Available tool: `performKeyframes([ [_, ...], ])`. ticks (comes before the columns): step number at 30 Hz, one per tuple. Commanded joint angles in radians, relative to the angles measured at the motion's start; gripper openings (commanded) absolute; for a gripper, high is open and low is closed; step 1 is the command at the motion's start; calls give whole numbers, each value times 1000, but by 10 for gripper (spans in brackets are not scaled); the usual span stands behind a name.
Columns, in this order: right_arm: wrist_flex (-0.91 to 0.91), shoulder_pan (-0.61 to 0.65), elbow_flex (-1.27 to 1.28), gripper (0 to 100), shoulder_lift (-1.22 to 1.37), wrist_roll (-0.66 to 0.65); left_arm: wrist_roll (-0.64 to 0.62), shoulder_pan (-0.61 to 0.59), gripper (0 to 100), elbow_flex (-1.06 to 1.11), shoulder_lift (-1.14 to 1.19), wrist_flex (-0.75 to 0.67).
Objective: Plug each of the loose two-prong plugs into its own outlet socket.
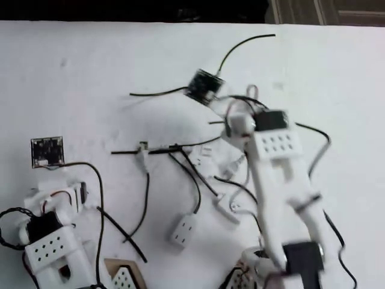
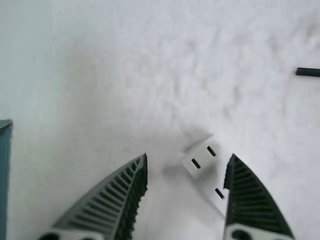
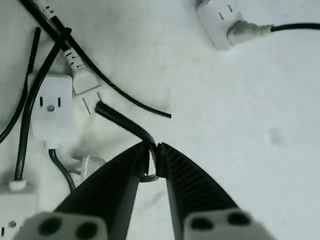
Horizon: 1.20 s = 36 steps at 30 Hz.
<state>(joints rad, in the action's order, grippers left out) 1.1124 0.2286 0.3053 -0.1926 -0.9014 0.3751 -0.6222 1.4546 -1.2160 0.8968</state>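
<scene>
My left gripper (image 2: pixel 188 157) is open low over the white table, near the front left corner (image 1: pixel 65 194). A white outlet socket (image 2: pixel 202 167) lies between its fingers, close to one fingertip (image 2: pixel 239 185). My right gripper (image 3: pixel 154 147) is shut on a thin black cable (image 3: pixel 122 122), and it sits among the tangled cords right of the table's middle (image 1: pixel 233 123). Beside that cable lie a white two-prong plug (image 3: pixel 86 86) and a white outlet socket (image 3: pixel 50 107). Another socket (image 3: pixel 218 22) lies farther off. More white sockets (image 1: pixel 183 229) (image 1: pixel 228 208) and a plug (image 1: pixel 142 153) rest mid-table.
Black cords (image 1: pixel 192 174) cross the table's middle. A black square board (image 1: pixel 47 150) sits on my left arm and a dark module (image 1: pixel 203 86) on my right arm. A brown block (image 1: pixel 123 276) sits at the front edge. The far left and back of the table are bare.
</scene>
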Motion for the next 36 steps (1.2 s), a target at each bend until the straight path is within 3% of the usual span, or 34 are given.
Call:
performKeyframes([
  [1,-19,18,-180,121,162,97,8,8,256,-6,-12,-20],
  [7,97,10,-422,365,361,292,8,8,256,-6,-12,-20],
  [13,367,10,-519,319,369,423,8,8,256,-6,-12,-20],
  [18,484,16,-480,259,375,522,8,8,256,-6,-12,-20],
  [30,257,65,-184,238,377,775,8,7,256,-6,-12,-20],
  [36,134,67,-83,238,377,819,8,7,256,-6,-12,-20],
])
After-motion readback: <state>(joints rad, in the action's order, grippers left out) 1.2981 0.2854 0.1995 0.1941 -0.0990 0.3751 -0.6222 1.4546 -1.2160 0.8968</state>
